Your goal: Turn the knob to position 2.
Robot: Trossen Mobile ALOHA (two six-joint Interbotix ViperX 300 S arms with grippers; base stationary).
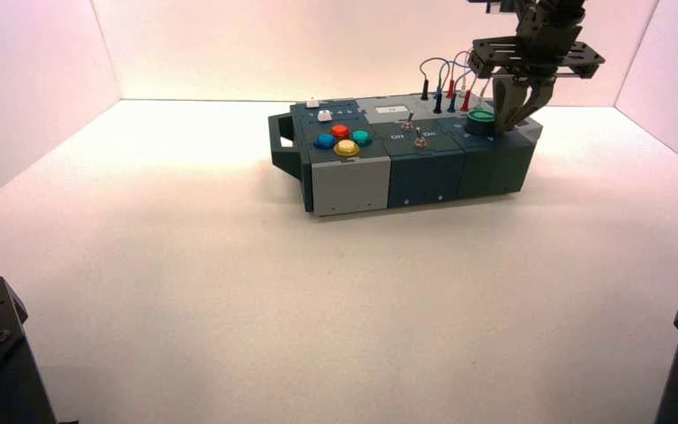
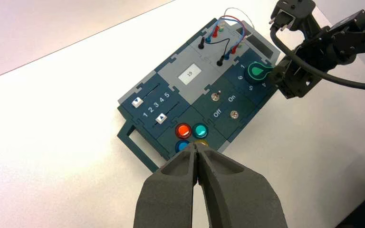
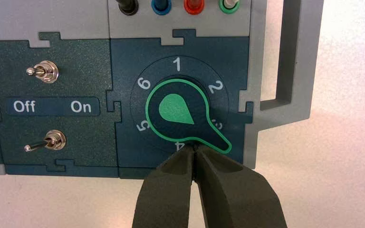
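The knob (image 3: 183,114) sat at the box's (image 1: 424,172) right end, beside the grey handle, its pointer between the 3 and 4 marks. The right end effector (image 3: 195,148) hung just at the knob's near edge, fingers pressed together, holding nothing. The left end effector (image 2: 198,148), likewise closed and empty, hovered well away from the coloured push buttons.

The knob (image 3: 177,110) is showing bright green on a dark ring; the box (image 1: 424,172) is showing teal and grey panels.
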